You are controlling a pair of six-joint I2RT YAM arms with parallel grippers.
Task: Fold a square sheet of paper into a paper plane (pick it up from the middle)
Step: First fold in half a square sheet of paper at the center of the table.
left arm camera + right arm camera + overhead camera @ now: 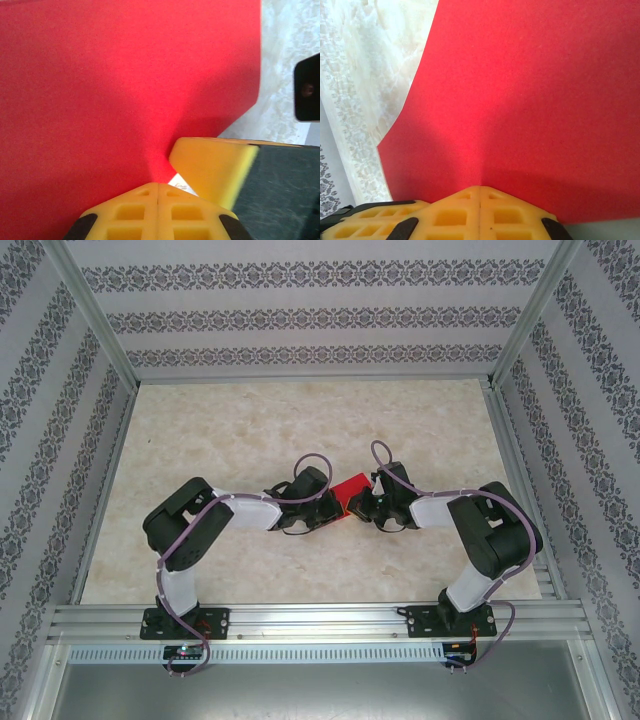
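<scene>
A thin, bright red square sheet of paper (351, 487) sits at the centre of the top view, between the two wrists over the beige marbled table (230, 430). At the bottom of its wrist view, the left gripper (158, 187) has its yellow jaws pinched tight on the sheet's edge. The right gripper (479, 190) presses on top of the sheet with its jaws shut.

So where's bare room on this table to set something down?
Free: the far half of the table, and the near strip along the front rail. Crowded: the centre, where the left pincer and right pincer meet on the square sheet of paper.
</scene>
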